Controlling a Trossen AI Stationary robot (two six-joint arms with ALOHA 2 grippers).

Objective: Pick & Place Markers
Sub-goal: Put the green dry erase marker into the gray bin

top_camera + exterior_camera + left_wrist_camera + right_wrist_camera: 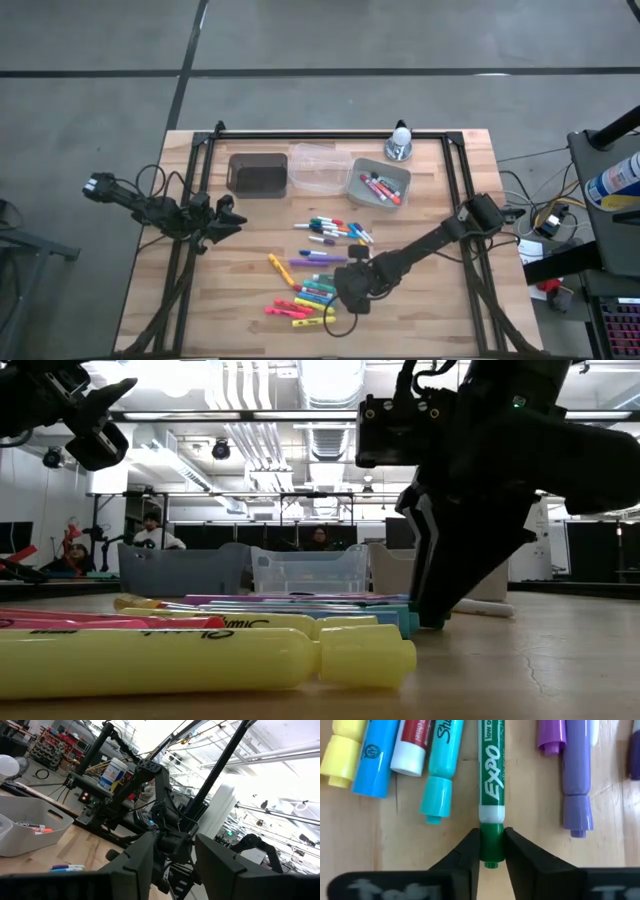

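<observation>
A pale wooden table (440, 310) on a grey floor, with a bright workshop of pipes and racks showing behind it in the low view, and the right gripper (491, 851) is down at the table top, its two dark fingers (465, 851) pressed in against both sides of the green cap of a green marker (491, 795), pinching it while the pen lies flat on the wood. Just beside that pen on one side lies a teal marker (440, 767), then a white-ended red one (412, 745), a light blue one (376, 757) and a yellow one (342, 750); on its other side, a purple marker (577, 775). From above, the right gripper (352, 290) sits at the edge of the scattered markers (315, 270), which spread from it toward the three bins at the table's far side: a dark bin (257, 174), a clear bin (319, 167), and a grey bin (378, 184) already holding a few pens. In the low view a big yellow highlighter (200, 660) lies nearest the camera, in front of the gripper. Well apart from the pile, the left gripper (228, 222) hangs at the table's left edge, fingers (220, 867) spread with nothing between them.
</observation>
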